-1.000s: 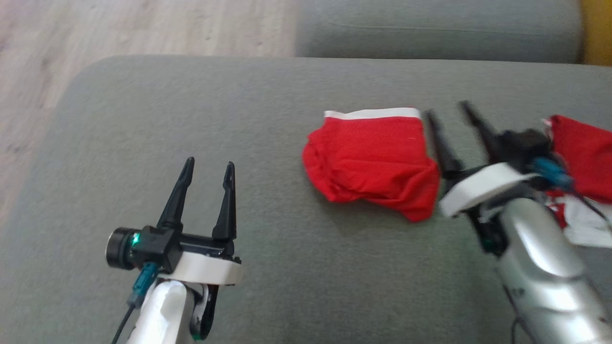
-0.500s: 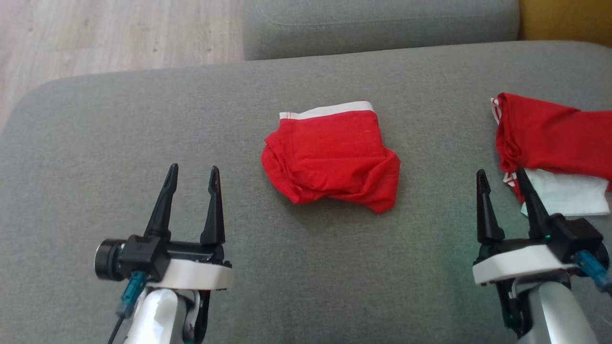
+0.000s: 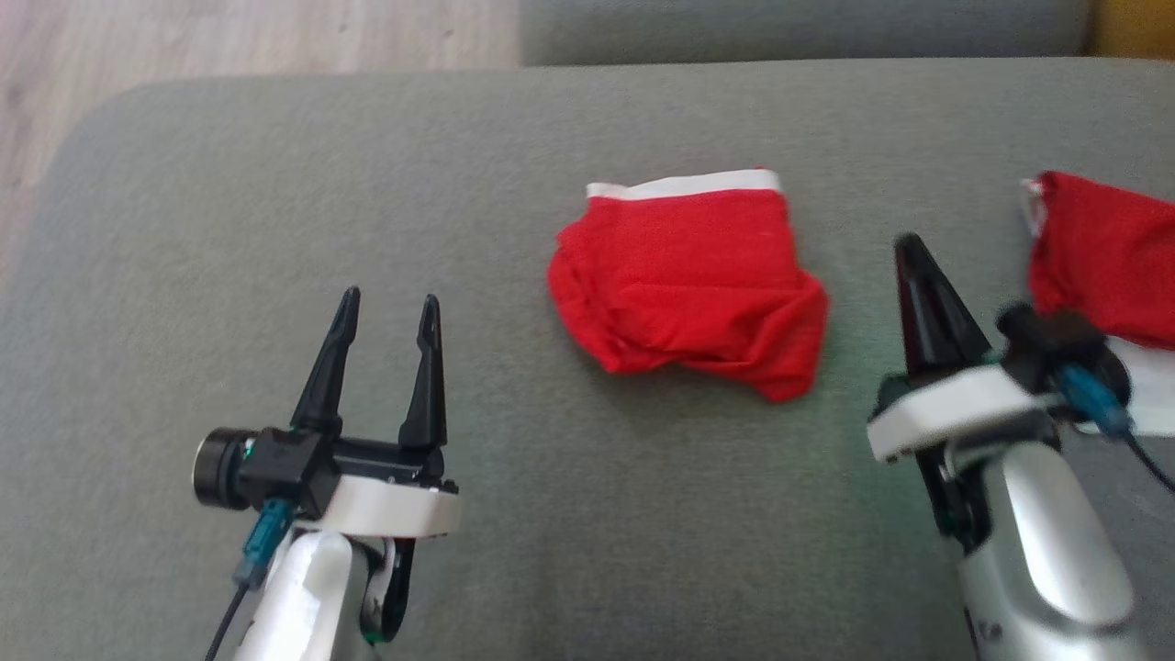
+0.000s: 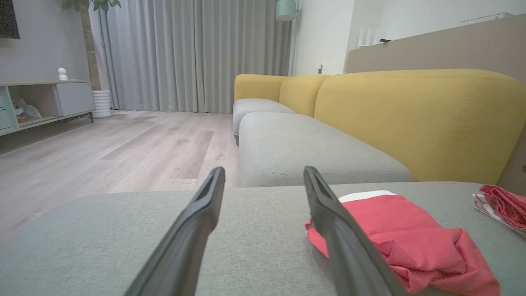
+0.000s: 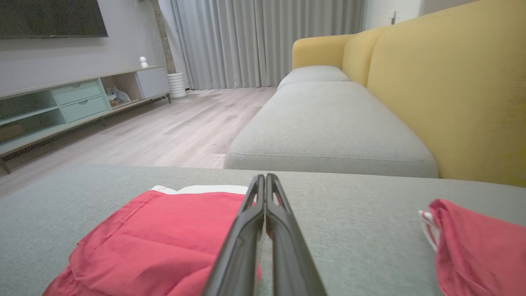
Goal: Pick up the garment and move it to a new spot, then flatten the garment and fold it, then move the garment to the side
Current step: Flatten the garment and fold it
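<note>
Head view shows the red shorts (image 3: 688,280) lying folded on the grey sofa seat (image 3: 275,184). Their white band is on the edge far from both tools. The shorts are ahead of the left tool (image 3: 391,296) and off to its right, well apart from it. The left tool has its two dark fingers spread apart, and nothing is between them.

The right tool (image 3: 911,243) has its two fingers pressed together, and it holds nothing. The shorts lie near it, on its left side and a little ahead. In the right wrist view the near edge of the shorts looks to be just beside the fingers, but I cannot tell if they touch.

A second red cloth (image 3: 1102,257) lies on the seat to the right of the right tool. It is not touching the shorts. Something white shows at its near edge, but it is too blurry to name.

In the left wrist view, a yellow sofa back (image 4: 419,123) stands past the shorts, and a wooden floor (image 4: 123,144) lies ahead and to the left.
</note>
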Tool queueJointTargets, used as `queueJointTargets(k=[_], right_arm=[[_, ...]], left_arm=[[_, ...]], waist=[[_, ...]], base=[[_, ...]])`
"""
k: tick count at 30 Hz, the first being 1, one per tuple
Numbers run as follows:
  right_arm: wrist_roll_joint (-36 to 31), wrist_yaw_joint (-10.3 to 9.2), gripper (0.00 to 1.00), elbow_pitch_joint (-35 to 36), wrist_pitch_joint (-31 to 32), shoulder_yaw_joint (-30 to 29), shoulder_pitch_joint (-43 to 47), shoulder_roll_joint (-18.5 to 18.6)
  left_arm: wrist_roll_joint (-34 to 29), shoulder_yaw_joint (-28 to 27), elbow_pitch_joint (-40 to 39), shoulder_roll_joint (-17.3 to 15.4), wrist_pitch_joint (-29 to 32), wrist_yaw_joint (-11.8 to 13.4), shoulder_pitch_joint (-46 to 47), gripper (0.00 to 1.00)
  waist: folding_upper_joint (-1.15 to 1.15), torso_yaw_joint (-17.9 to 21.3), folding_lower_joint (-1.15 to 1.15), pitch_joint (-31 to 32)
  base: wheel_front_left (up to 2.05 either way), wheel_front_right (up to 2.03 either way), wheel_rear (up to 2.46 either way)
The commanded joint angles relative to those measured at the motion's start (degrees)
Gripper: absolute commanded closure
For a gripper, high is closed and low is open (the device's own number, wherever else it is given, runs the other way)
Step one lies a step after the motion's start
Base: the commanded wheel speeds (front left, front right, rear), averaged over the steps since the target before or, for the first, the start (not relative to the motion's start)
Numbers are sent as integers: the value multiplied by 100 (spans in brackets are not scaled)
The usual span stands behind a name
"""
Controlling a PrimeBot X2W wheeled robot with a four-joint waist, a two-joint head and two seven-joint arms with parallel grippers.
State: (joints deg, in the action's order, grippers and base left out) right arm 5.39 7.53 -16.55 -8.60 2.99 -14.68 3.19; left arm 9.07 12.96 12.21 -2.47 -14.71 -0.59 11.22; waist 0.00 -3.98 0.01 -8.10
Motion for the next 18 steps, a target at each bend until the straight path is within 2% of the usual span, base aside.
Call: queueJointTargets(k=[1, 9, 15, 18], right_arm=[[-35, -4, 100, 12, 125, 213, -342, 20], [124, -4, 100, -1197, 760, 704, -825, 196], [524, -4, 100, -1854, 1102, 1322, -632, 224], [627, -4, 100, -1900, 1168, 1466, -576, 251]], left_arm=[[-11, -152, -192, -41, -29, -6, 268, 0], [-1, -115, -146, -41, -29, -15, 312, 0], [-64, -278, -81, -41, -29, -11, 202, 0], [-62, -296, -87, -41, -29, -11, 168, 0]], waist=[[0, -231, -1, -173], [0, -562, -1, -272], [0, -388, -1, 4], [0, -306, -1, 66]], base=[[0, 0, 0], [0, 0, 0], [0, 0, 0], [0, 0, 0]])
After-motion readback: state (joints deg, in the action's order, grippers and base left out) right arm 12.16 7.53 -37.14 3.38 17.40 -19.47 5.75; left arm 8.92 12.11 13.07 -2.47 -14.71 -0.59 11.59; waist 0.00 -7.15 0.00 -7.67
